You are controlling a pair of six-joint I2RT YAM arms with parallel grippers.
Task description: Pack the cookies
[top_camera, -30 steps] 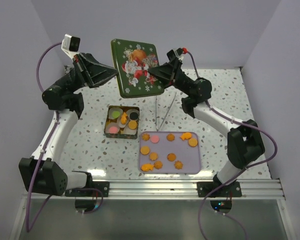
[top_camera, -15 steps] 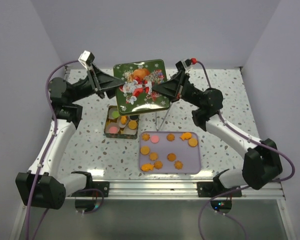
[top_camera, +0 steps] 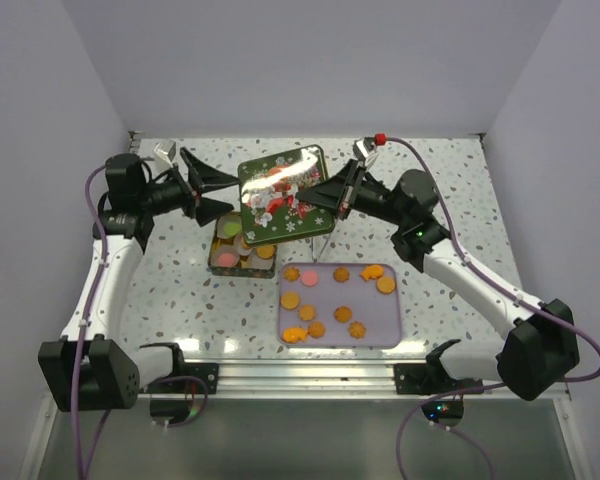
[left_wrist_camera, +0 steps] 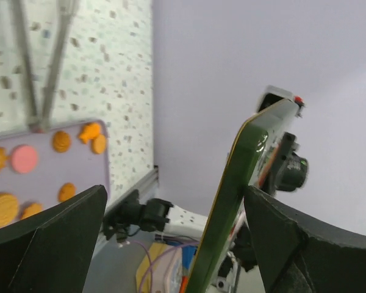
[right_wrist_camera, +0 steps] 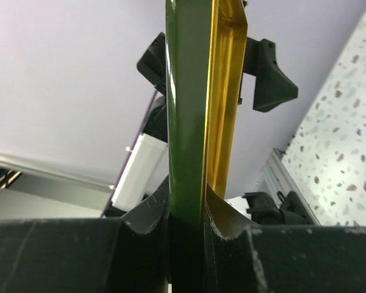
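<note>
Since 1 second ago the left gripper [top_camera: 228,192] has let go of the lid [top_camera: 280,190] and moved lower. The lid has dropped a little but is still high above the tin. That left gripper now has its 2 fingers [left_wrist_camera: 49,244] spread wide apart and holds nothing. From the left wrist view the lid's left edge stands in the gap between them, ungripped.

The right gripper [top_camera: 320,197] is clamped on the lid's right edge. The right wrist view shows both pads pressed against the green and gold rim, seen edge-on.

The lid is dark green with a Santa picture. It hangs tilted, picture side up, over the far part of the tin [top_camera: 220,265], which stands on the speckled table [top_camera: 450,170]. Cookies [top_camera: 264,251] show in the tin's uncovered near part: 1 green, 1 pink and some orange.

Just right of the tin and nearer lies a lavender tray [top_camera: 380,325]. More cookies are scattered flat on it, 10 orange and 1 pink. 2 thin metal rods [top_camera: 323,235] show beyond the tray's far edge, their far ends hidden behind the lid.
</note>
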